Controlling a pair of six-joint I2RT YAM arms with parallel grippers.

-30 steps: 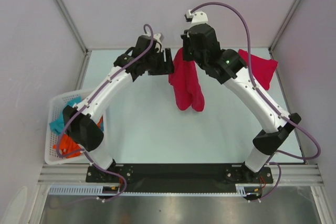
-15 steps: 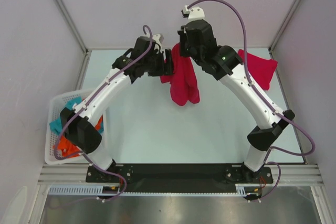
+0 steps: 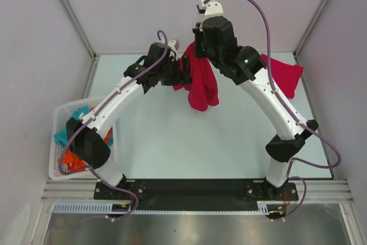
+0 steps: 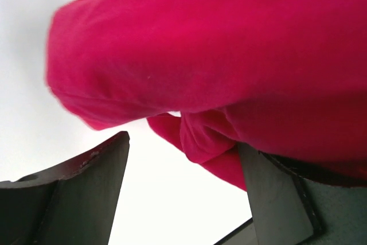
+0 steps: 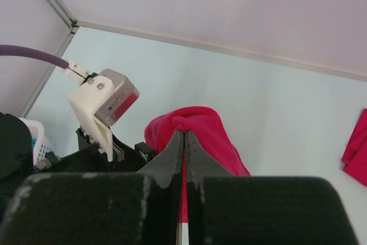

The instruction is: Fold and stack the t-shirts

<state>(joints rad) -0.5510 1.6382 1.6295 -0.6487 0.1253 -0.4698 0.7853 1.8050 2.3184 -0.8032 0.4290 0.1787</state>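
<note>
A crimson t-shirt (image 3: pixel 200 84) hangs bunched in the air over the back middle of the table. My right gripper (image 3: pixel 198 55) is shut on its top; in the right wrist view the closed fingertips (image 5: pixel 184 135) pinch a knot of the red cloth (image 5: pixel 206 127). My left gripper (image 3: pixel 184 72) is right beside the hanging shirt on its left. Its jaws stand open in the left wrist view (image 4: pixel 183 142), with a fold of the shirt (image 4: pixel 229 67) draped over the right finger (image 4: pixel 275 199). A second red t-shirt (image 3: pixel 284 73) lies crumpled at the back right (image 5: pixel 356 153).
A white basket (image 3: pixel 57 167) with teal and orange cloths stands off the table's left edge. Metal frame posts and pale walls close in the back and sides. The left wrist's white camera housing (image 5: pixel 103 98) sits close to my right fingers.
The right arm has carried the hanging shirt leftward and a little back. The left gripper has barely moved, its open jaws at the shirt's edge.
</note>
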